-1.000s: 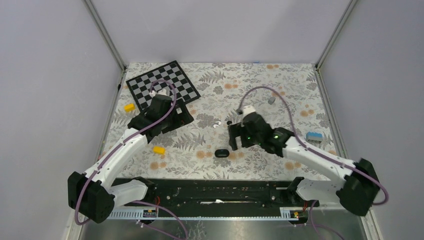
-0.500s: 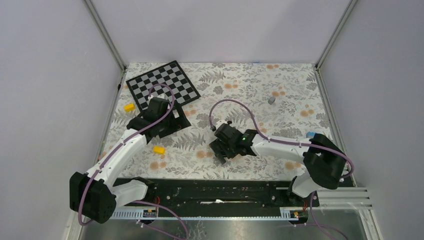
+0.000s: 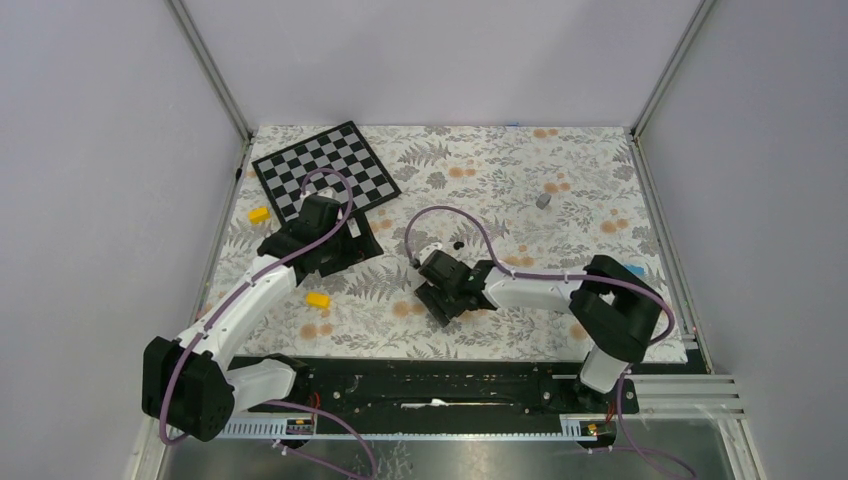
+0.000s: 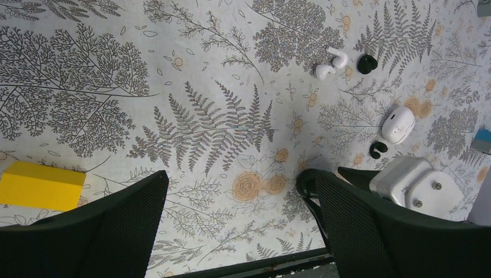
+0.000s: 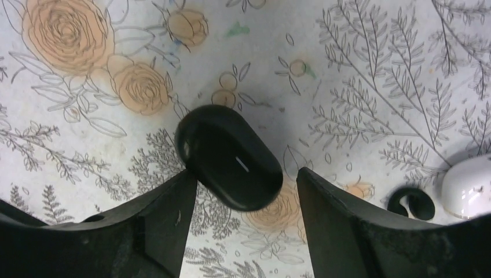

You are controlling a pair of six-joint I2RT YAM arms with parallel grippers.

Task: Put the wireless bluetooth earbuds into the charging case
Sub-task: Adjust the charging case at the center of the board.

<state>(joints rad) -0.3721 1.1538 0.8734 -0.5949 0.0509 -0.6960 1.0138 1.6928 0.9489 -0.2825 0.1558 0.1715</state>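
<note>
The right hand [image 5: 243, 174], fingers apart, straddles the black oval charging case at frame centre; it should close evenly, since one finger perhaps touches it.

Right hand [image 3: 438, 303] low at centre; left hand [image 3: 345, 240] — just beside chessboard [image 3: 325, 170].

On the floral cloth [image 3: 480, 160] lie a checkerboard [image 3: 335, 150], 2 yellow blocks [image 3: 259, 214] and a black oval charging case.
</note>
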